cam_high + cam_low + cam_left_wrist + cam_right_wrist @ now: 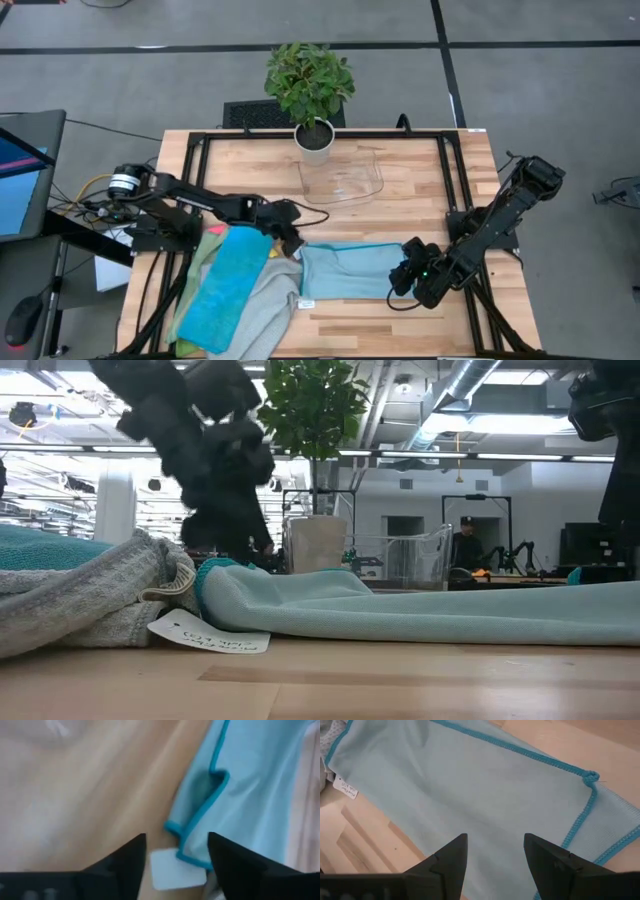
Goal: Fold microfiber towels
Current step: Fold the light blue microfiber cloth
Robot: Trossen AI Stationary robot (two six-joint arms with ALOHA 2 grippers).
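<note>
Left pincer [291,238], spread, poised over the teal-edged towel's [345,270] near corner; right pincer [408,276], spread, hovering above the same towel's opposite end.

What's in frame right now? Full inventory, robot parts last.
light teal towel: 1, pale teal with darker teal edging, folded flat at table centre-front, between the two claws
bright blue towel: 1, bright blue, on top of the pile at front left
grey towel: 1, light grey, in the pile under the blue one, white tag at its edge
green towel: 1, green, only an edge shows at the pile's left side
clear plastic tray: 1, transparent, table rear centre
potted plant: 1, green leaves in white pot, rear edge of table
table: 1, light wood
person: 1, dark clothing, far back in the room
left claw: open, above the teal towel's left end
right claw: open, at the teal towel's right end
</note>
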